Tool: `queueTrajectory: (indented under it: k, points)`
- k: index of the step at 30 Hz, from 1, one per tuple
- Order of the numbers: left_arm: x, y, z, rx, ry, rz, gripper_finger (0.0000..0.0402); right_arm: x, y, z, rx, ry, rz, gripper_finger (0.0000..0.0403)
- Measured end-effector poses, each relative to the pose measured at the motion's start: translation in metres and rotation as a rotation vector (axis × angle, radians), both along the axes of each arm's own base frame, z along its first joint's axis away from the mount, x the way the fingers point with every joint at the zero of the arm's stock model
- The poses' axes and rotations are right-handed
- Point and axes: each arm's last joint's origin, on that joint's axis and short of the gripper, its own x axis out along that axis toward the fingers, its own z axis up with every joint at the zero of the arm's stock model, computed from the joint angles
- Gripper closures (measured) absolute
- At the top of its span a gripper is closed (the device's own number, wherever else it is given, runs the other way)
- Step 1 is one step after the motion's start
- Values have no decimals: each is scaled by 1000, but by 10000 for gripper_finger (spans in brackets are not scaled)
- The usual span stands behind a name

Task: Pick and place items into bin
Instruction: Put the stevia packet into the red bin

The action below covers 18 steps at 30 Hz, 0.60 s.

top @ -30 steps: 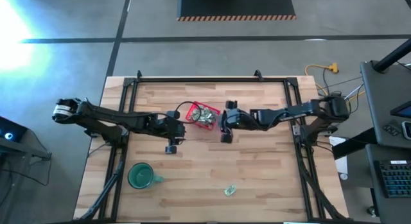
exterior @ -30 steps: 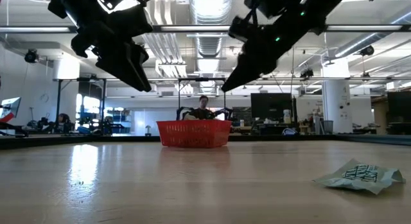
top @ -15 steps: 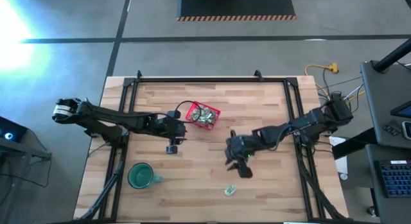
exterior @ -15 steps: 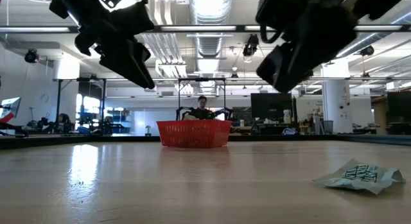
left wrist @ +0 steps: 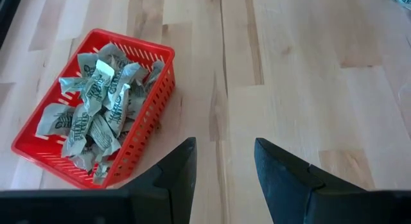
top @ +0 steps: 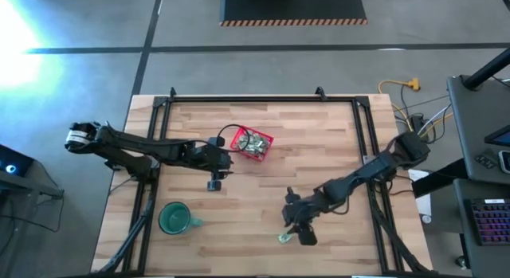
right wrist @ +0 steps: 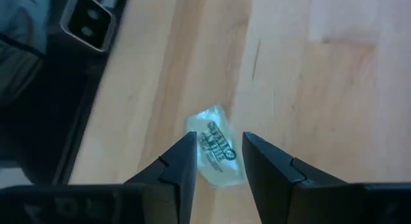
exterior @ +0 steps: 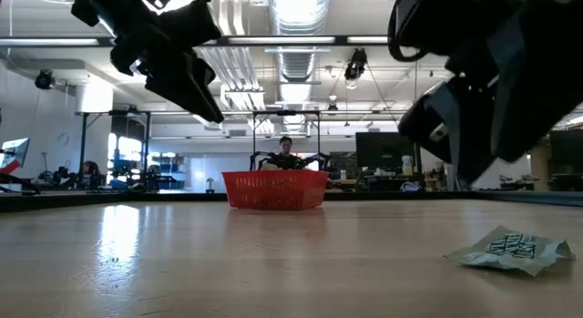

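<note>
One pale green-and-white wrapped piece (top: pixel 284 238) lies flat on the wood near the table's near edge; the low view shows it (exterior: pixel 506 248) too. My right gripper (top: pixel 299 230) hovers open just above it, and in the right wrist view the piece (right wrist: pixel 215 147) sits just beyond the fingertips of my right gripper (right wrist: pixel 218 165). The red mesh basket (top: pixel 252 142) stands on the table's far half and holds several wrapped pieces (left wrist: pixel 96 118). My left gripper (top: pixel 213 182) waits open above the table, left of the basket and nearer the near edge; the basket (left wrist: pixel 138 137) is beside its fingers.
A dark-green mug (top: pixel 174 218) stands near the table's near-left corner. Black frame rails (top: pixel 151 135) run along the table's left, right and far sides. Bare wood lies between the basket and the lone piece. A person (exterior: pixel 288 152) sits in the room beyond the table.
My right gripper has swung from beside the basket toward the table's near edge and come down over the lone wrapped piece. The piece, the basket and my left arm have stayed where they were.
</note>
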Motion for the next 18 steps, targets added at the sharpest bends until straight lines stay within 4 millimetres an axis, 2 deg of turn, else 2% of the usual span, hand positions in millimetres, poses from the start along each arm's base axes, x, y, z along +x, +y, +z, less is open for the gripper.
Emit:
queueTrajectory:
  k: [10,18]
  points:
    - [1,0,1,-2,-18,1,261,0,12,-30,-2,92,-47,294]
    - [1,0,1,-2,-20,1,261,4,18,-39,27,87,-66,302]
